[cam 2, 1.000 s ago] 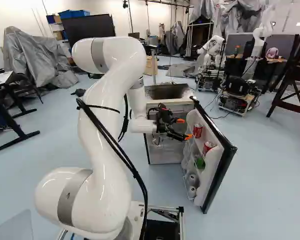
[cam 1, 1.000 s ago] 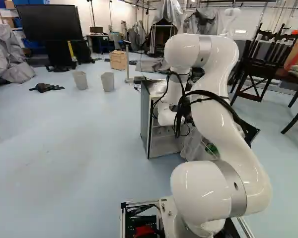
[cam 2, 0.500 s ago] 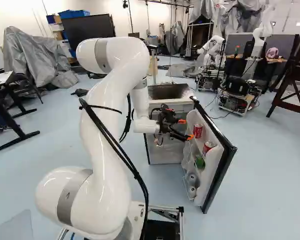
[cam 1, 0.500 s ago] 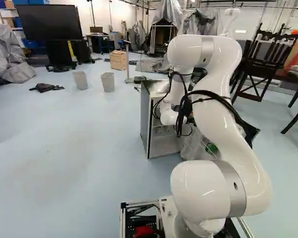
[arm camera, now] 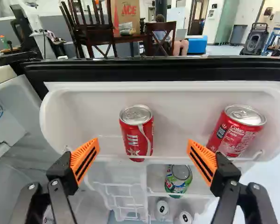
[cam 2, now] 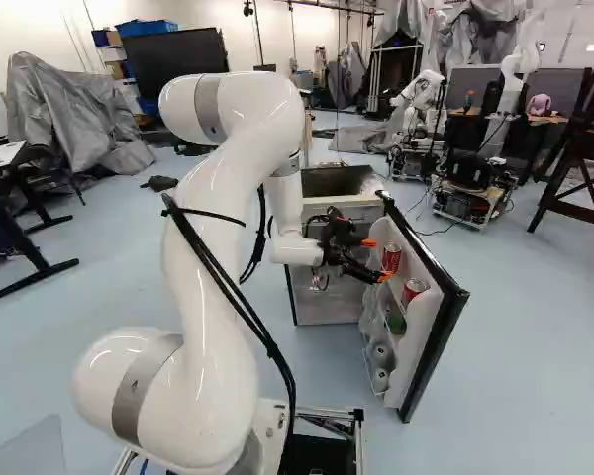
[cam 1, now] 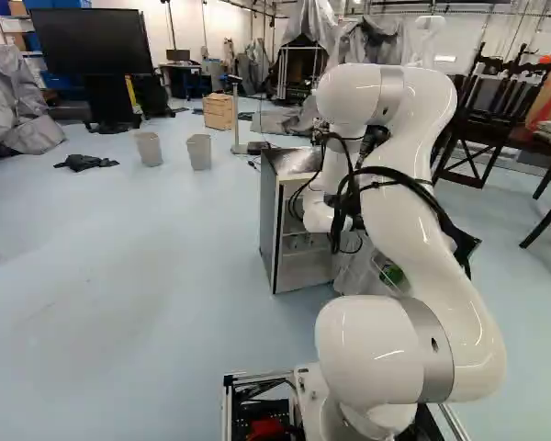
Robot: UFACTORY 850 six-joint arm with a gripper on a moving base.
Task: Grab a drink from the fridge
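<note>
My gripper (cam 2: pixel 376 260) by fridge door (cam 2: pixel 421 346), right of centre, right base view.
Fingers (arm camera: pixel 85 156) open; red can (arm camera: pixel 136 135) ahead.

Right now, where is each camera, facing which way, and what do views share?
Left base: behind left, facing ahead; arm shows, with the fridge.
Right base: behind right, facing likewise; arm and jaws show.
Wrist: on the wrist, facing the open door; jaws show.
Base views share arm and fridge; right base and wrist share two red cans.
</note>
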